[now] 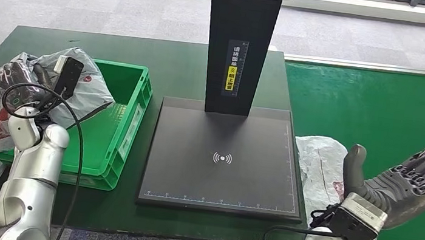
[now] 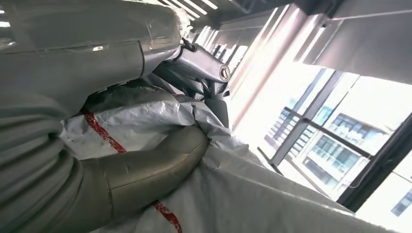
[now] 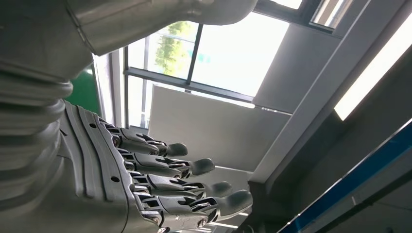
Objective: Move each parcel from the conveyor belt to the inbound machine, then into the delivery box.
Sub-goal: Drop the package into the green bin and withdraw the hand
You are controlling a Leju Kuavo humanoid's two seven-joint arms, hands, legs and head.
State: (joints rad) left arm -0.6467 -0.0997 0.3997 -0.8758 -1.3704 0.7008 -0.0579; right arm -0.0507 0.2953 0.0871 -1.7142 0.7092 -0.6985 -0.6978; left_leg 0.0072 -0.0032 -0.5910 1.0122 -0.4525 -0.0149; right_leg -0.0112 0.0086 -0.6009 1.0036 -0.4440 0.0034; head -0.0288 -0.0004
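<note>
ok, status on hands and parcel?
Left hand holds white parcel over green crate. Right hand open, empty. Another parcel waits beside scanner pad.

Parcels: 2 seen for sure – 1 white bag [image 1: 82, 89] by 1 green crate [image 1: 127, 119], 1 white bag [image 1: 321, 164] beside 1 scanner plate [image 1: 223, 158]. Left-edge bags: count unclear.

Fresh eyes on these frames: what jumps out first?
The left hand grips a crumpled white parcel over the green crate at the left. The black scanner tower rises mid-table behind its pad. The right hand hangs open above the green belt, near another parcel.
</note>
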